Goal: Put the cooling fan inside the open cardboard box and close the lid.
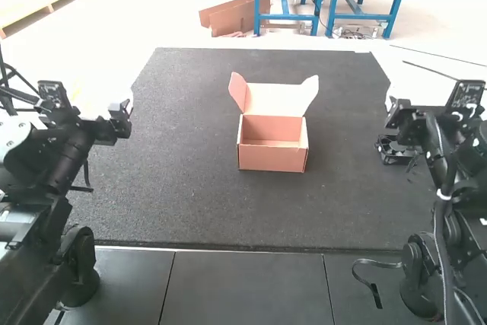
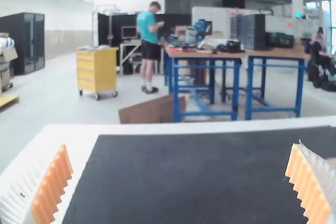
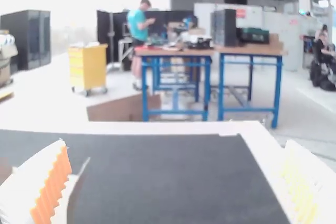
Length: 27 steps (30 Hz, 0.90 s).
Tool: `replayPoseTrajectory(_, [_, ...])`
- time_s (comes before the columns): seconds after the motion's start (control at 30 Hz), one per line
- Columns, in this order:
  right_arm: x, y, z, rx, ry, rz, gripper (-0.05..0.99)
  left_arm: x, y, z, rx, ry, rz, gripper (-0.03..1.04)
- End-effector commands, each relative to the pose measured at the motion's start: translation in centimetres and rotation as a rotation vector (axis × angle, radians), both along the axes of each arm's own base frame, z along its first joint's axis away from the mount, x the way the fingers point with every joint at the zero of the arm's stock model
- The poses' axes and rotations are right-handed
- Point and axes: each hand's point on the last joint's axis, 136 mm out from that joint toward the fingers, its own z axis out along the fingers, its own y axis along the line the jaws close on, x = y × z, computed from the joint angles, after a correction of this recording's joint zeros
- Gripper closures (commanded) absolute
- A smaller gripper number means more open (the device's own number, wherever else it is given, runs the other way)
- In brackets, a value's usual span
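- The open cardboard box [image 1: 272, 154] is sitting near the middle of the black mat [image 1: 183, 165], with its plain front wall facing the arms.
- The box's lid [image 1: 274, 95] is standing upright along the far side, and a small rounded flap is sticking up at each of its two ends.
- The cooling fan [image 1: 394, 150], a small black unit, is lying on the mat close to its right edge. It is outside the box and well apart from it.
- The right gripper [image 3: 176, 145] is hanging well above and beside the fan in the high view. It is not touching the fan.
- That gripper's white ribbed fingers are standing wide apart, released and grasping nothing. In the right wrist view its orange pads [image 3: 50, 192] are framing a bare stretch of mat.
- The left gripper [image 2: 178, 150] is hanging near the mat's left edge, well apart from the box.
- Its fingers are likewise spread wide and holding nothing. In the left wrist view its orange pads [image 2: 50, 190] are flanking bare mat.
- Each arm is standing on its own side of the table, with the box between them.
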Motion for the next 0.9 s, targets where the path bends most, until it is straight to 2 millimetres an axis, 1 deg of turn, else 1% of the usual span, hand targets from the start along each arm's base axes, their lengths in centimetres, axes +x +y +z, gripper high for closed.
replayPoseTrajectory(0.0, [0.8,-0.4,2.6,0.044,0.029,-0.020,0.02,0.0,0.3,3.5,-0.012,-0.019,0.015,0.04])
replayPoseTrajectory(0.07, [1.6,-0.6,2.7,0.053,0.094,-0.032,0.02,0.5,0.5,4.4,-0.015,0.002,0.027,0.04])
replayPoseTrajectory(0.1, [1.9,-0.9,3.1,0.061,0.106,-0.046,0.02,0.7,0.6,4.8,-0.015,0.014,0.031,0.04])
replayPoseTrajectory(0.17, [2.6,-1.3,3.5,0.067,0.148,-0.071,0.02,1.5,0.7,5.1,-0.017,0.062,0.037,0.04])
replayPoseTrajectory(0.23, [3.2,-1.5,3.6,0.072,0.203,-0.088,0.02,2.6,0.7,4.6,-0.018,0.142,0.042,0.04])
replayPoseTrajectory(0.4, [4.6,-1.8,2.9,0.127,0.382,-0.117,0.02,5.5,0.9,0.9,-0.031,0.398,0.052,0.04])
replayPoseTrajectory(0.47, [5.2,-1.9,1.4,0.142,0.498,-0.130,0.02,6.2,1.1,-0.1,-0.033,0.466,0.064,0.04])
replayPoseTrajectory(0.53, [5.8,-2.0,-0.2,0.158,0.612,-0.151,0.02,6.7,1.2,0.2,-0.033,0.492,0.069,0.04])
replayPoseTrajectory(0.63, [6.2,-2.2,-2.4,0.121,0.769,-0.170,0.02,7.2,1.5,0.9,-0.029,0.510,0.091,0.04])
replayPoseTrajectory(0.7, [5.6,-2.2,-4.5,0.022,0.905,-0.162,0.02,7.3,1.4,1.0,-0.021,0.531,0.087,0.04])
replayPoseTrajectory(0.73, [5.3,-2.3,-5.4,0.001,0.956,-0.161,0.02,7.3,1.1,1.1,-0.020,0.536,0.075,0.04])
replayPoseTrajectory(0.8, [4.9,-2.4,-6.4,-0.012,1.019,-0.161,0.03,7.2,0.4,1.1,-0.020,0.546,0.038,0.04])
replayPoseTrajectory(0.87, [4.8,-2.4,-6.5,-0.018,1.029,-0.160,0.03,7.1,0.2,0.9,-0.012,0.558,0.028,0.04])
